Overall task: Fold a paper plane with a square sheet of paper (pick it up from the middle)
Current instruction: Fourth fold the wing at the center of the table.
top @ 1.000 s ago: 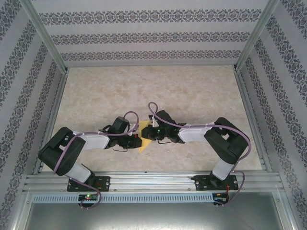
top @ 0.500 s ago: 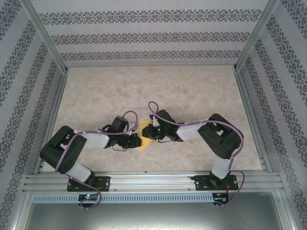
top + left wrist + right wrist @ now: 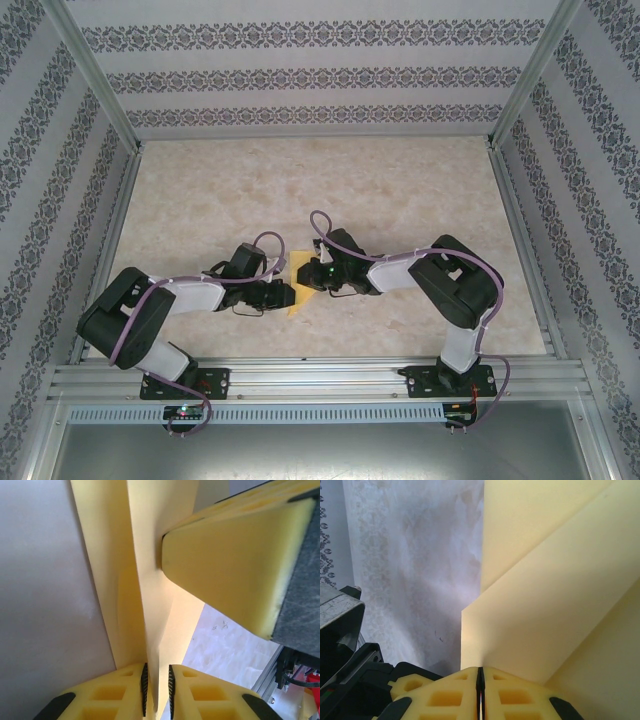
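Top external view has the paper (image 3: 298, 302) sitting between your two hands near the front middle of the surface (image 3: 420, 180). Both arms reach in toward each other, so you've basically got it boxed in from both sides. In the right wrist view, the right hand (image 3: 480, 680) is clamped nearly closed on a folded edge, pads with only a slight gap, and layered flaps fan out up and to the right. My read is that's your anchor grip, holding the folds together so nothing springs apart. In the left wrist view, the left hand (image 3: 156, 692) is only cracked open. The creased spine of the paper runs right down into that thin gap, but it looks loose in there rather than pinched. Same view also shows one of the right hand's fingers pressing on the paper from the upper right, just beside the crease. The paper seems to be mostly flat, with only its middle fold standing up, though I can't tell if its bottom touches the surface. I'd guess you're mid-fold: creases in, no finished dart yet. If you regrip with the left, keep the right shut, since thin paper like this will probably flop open otherwise.
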{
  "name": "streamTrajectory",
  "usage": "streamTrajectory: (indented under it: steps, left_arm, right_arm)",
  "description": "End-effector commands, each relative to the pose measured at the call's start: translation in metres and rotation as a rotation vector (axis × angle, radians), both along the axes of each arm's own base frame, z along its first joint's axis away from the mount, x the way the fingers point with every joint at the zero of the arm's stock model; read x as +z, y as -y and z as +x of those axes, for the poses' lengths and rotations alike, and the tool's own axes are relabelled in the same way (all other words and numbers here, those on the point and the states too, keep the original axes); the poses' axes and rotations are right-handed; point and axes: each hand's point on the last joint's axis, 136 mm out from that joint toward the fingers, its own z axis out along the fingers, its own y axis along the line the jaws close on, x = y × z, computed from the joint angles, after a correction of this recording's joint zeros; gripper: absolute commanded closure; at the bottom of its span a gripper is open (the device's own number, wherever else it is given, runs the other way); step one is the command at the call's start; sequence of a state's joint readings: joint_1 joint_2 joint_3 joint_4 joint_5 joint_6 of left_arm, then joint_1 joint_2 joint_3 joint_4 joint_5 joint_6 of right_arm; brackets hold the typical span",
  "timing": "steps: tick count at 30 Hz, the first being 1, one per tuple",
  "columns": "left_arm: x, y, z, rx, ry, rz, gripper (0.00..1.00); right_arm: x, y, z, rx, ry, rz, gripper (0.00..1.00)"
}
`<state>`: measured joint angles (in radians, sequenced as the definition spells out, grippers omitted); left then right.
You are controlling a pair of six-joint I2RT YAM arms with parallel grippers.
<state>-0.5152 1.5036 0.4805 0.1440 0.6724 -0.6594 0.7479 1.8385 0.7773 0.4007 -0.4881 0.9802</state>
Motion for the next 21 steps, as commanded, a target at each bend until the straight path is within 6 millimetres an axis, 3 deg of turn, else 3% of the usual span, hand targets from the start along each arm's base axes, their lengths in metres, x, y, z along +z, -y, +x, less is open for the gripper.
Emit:
streamTrajectory:
  steps: [1,7,21]
  left_arm:
    - [-0.008,-0.007,-0.007,0.001,-0.031,0.041,0.80]
    - [-0.013,-0.012,-0.008,0.013,-0.041,0.079,0.94]
    - [-0.026,-0.013,-0.017,0.026,-0.113,0.083,1.00]
  right_arm:
    - [0.000,0.000,0.008,-0.028,0.004,0.004,0.88]
    - [-0.002,0.001,0.008,-0.032,0.001,0.000,0.88]
    - [0.027,0.012,0.005,-0.042,0.069,0.021,0.87]
